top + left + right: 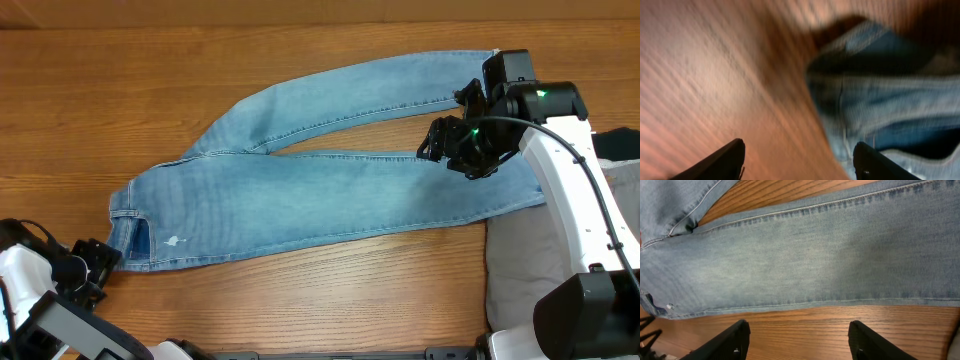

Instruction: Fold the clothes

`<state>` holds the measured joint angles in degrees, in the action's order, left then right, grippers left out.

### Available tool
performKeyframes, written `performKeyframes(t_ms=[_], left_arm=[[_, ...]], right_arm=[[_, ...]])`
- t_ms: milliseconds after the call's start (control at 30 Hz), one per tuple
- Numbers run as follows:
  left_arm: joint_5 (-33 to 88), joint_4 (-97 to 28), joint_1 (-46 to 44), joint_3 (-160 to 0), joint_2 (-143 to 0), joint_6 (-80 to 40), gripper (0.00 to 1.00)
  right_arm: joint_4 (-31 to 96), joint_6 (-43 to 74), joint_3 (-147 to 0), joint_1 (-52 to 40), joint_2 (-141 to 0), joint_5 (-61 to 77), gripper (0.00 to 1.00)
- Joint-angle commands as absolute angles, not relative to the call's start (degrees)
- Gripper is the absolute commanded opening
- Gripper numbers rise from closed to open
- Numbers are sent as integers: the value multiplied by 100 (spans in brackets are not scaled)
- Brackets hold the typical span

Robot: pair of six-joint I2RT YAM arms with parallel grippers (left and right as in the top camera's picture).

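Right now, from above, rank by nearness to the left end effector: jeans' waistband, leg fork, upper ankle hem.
1. Waistband, beside the left end effector, bottom left.
2. Leg fork, up-right.
3. Upper ankle hem, far top right.

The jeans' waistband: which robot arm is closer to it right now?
Left. The left end effector sits just beside the waistband, its fingers apart. The right end effector hovers over the legs, far off toward the ankle end.
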<state>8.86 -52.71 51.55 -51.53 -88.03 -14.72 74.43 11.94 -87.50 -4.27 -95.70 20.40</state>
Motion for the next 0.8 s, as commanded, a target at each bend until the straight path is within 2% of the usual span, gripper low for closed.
performKeyframes(t_ms=[0, 100, 267, 300, 467, 533, 667, 767], left_arm=[[1247, -4663, 5100, -4849, -8772, -1590, 71], [1511, -4108, 5013, -4571, -8772, -1590, 68], [1492, -3612, 4851, -4171, -8772, -1542, 56], [1505, -3566, 4829, -4125, -8774, -1542, 51], [1734, -3612, 4829, -4136, -8761, -1542, 13], [2053, -3708, 4838, -4226, -8761, -1544, 4], [2565, -4213, 4838, -4670, -8755, -1544, 4], [3046, -5030, 4838, -5288, -8753, -1463, 4]], right_arm=[[7424, 1151, -8921, -460, -9526, 2067, 67], [7428, 1151, -8921, -460, -9526, 2067, 67], [7426, 1151, -8921, -460, -9526, 2069, 67], [7426, 1151, -8921, -460, -9526, 2067, 67], [7428, 1151, -8921, -460, -9526, 2067, 67], [7426, 1151, -8921, -460, -9526, 2069, 67], [7426, 1151, -8921, -460, -9526, 2067, 67], [7424, 1151, -8921, -451, -9526, 2067, 67]])
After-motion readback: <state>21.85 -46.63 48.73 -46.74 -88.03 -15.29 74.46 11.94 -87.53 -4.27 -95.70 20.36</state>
